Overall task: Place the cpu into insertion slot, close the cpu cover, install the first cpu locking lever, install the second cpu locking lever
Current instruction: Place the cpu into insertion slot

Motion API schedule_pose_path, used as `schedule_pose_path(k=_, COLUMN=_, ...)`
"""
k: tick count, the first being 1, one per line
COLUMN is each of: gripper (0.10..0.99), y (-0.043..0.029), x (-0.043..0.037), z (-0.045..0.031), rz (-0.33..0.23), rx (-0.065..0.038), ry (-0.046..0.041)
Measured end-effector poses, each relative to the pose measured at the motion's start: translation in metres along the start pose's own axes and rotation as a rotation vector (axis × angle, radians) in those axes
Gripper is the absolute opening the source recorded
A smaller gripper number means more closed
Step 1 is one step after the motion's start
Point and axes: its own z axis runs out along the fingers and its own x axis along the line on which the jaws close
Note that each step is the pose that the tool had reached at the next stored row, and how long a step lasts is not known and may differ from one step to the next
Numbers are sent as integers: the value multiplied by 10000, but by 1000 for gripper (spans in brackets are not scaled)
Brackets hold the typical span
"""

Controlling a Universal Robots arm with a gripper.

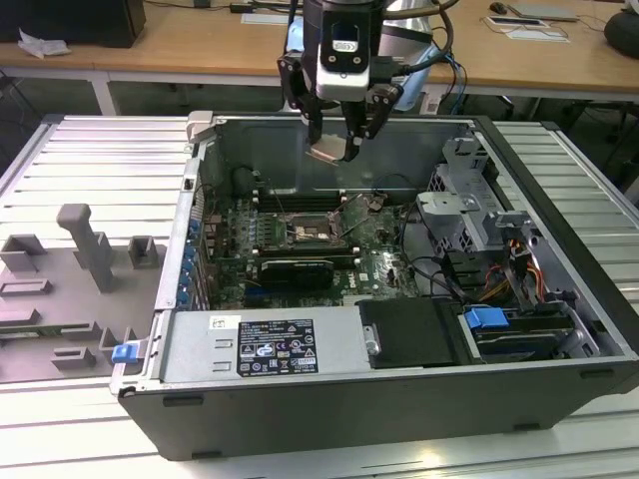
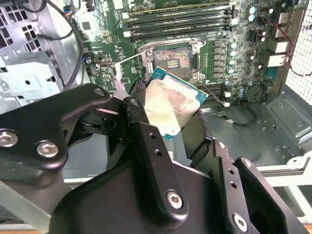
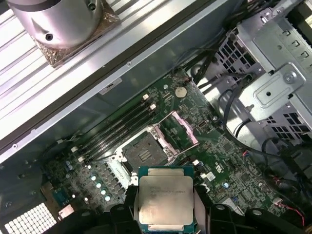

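Tool [image 1: 340, 140] holds cpu [image 3: 165, 199] above the open insertion slot [image 3: 142, 154] in the case [image 1: 300, 399]

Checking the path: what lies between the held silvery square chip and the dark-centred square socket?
Nothing. In the exterior view bare air separates the cpu from the insertion slot below; the cpu cover stands open beside it.

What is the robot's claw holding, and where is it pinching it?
The gripper holds the cpu, pinched by two opposite edges.

Smudged silvery metal cpu [image 3: 165, 197] (matt), glossy green motherboard [image 3: 222, 148]
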Motion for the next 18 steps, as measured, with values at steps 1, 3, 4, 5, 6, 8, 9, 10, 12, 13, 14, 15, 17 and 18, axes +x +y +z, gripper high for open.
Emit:
schedule_pose_path(k=1, gripper=537, y=0, x=0, z=1, rz=118, rx=-2, ry=-11)
schedule_pose_path(k=3, gripper=537, y=0, x=0, z=1, rz=308, rx=-6, ry=-28)
schedule_pose_path(k=4, gripper=537, y=0, x=0, z=2, rz=486, rx=-9, ry=-43)
schedule_pose_path(k=5, gripper=537, y=0, x=0, z=3, rz=605, rx=-12, ry=-54)
schedule_pose_path(k=6, gripper=537, y=0, x=0, z=4, rz=690, rx=-14, ry=-62)
schedule_pose_path(k=8, gripper=537, y=0, x=0, z=5, rz=906, rx=-18, ry=-81)
schedule_pose_path(k=9, gripper=537, y=0, x=0, z=5, rz=993, rx=-19, ry=-89)
schedule_pose_path(k=10, gripper=537, y=-1, x=0, z=5, rz=1090, rx=-21, ry=-98)
schedule_pose_path(k=12, gripper=537, y=-1, x=0, z=7, rz=1386, rx=-27, ry=-124)
schedule_pose_path(k=13, gripper=537, y=-1, x=0, z=8, rz=1488, rx=-29, ry=-134)
schedule_pose_path(k=14, gripper=537, y=-1, x=0, z=9, rz=1640, rx=-32, ry=-147)
schedule_pose_path(k=15, gripper=537, y=-1, x=0, z=10, rz=1814, rx=-35, ry=-162)
schedule_pose_path(k=17, gripper=537, y=-1, x=0, z=14, rz=2230, rx=-43, ry=-200)
schedule_pose_path(k=18, gripper=537, y=-1, x=0, z=16, rz=2438, rx=-47, ry=-219)
